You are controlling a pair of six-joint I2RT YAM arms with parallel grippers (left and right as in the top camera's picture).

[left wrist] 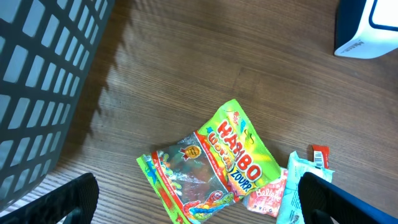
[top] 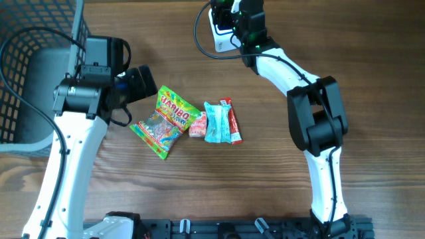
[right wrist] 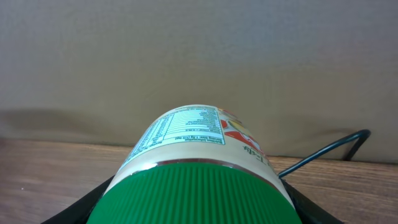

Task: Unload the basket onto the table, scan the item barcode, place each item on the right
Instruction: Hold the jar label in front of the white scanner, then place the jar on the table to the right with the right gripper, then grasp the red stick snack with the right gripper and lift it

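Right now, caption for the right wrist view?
Right tool grips a green-lidded canister, nutrition label facing up; wooden table and black cable behind.

Bright, even light, soft shadow beside the basket (left wrist: 37,93), views mostly sharp.

Snack packets (top: 214,123) lie in a row mid-table (top: 372,66), basket (top: 26,73) far left, scanner (top: 219,33) behind them

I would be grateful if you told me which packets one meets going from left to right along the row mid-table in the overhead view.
Haribo bag → small pink packet → light blue packet → red packet
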